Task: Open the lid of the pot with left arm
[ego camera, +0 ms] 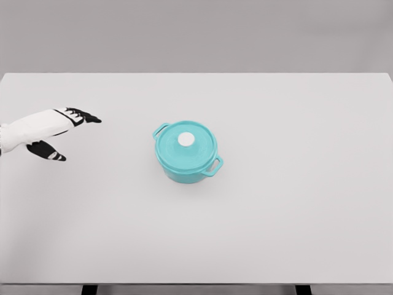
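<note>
One pot [187,161], teal, sitting upright near the middle of the bench [295,215], well apart from every edge. Lid [186,145] seated flat and closed on the rim, carrying a white round knob [186,141] at its centre. Two loop handles [161,129] projecting from the body, one at upper left, one at lower right. Judging by the look of enamelled metal: stiff, likely smooth and somewhat slippery, lid probably of moderate weight, not fragile but apt to clatter if dropped. Best hold judged to be the knob, pinched between thumb and fingers from above, then lifting straight up; lid edge offering little purchase, lying flush with the body. Risk noted: knob being small and rounded, an off-centre pinch possibly slipping or tilting the lid; body possibly shifting on the bench if dragged sideways.

Left robot hand [61,132] hovering over the bench at the far left, well apart from the pot, fingers extended and spread, thumb hanging below, holding nothing. Nothing lying between it and the pot; approach path appearing unobstructed. Lid not yet touched.
</note>
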`<action>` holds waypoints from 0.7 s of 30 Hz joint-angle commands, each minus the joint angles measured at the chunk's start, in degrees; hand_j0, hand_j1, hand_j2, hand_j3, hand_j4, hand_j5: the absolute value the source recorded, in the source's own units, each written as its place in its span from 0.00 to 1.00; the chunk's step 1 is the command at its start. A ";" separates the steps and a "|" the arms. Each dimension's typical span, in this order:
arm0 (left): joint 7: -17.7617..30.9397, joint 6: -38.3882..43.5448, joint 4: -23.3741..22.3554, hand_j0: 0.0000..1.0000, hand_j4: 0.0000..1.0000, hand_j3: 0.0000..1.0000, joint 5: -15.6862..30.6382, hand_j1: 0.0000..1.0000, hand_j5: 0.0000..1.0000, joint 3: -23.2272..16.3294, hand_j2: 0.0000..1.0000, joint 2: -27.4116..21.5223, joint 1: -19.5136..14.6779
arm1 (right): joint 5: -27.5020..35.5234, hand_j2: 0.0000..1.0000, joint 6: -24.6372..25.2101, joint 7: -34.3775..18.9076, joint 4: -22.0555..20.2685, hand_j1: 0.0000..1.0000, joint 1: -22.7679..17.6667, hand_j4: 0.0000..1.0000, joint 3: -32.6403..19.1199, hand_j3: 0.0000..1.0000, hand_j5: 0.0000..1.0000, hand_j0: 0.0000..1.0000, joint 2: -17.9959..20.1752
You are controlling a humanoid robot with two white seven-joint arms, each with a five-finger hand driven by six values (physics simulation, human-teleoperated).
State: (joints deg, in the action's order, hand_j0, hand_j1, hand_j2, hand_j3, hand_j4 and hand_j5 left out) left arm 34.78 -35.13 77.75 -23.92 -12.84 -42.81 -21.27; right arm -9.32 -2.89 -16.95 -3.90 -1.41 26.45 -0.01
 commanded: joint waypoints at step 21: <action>0.22 0.13 -5.24 1.00 1.00 1.00 0.81 1.00 1.00 -39.89 1.00 6.51 -32.95 | 0.00 1.00 -0.01 -0.02 -0.14 1.00 -0.62 1.00 0.10 1.00 1.00 1.00 0.01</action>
State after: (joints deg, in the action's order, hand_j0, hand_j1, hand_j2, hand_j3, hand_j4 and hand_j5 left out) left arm 35.01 -35.05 73.36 -23.40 -45.59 -39.86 -56.33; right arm -9.31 -2.90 -16.94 -4.05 -2.02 26.52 -0.01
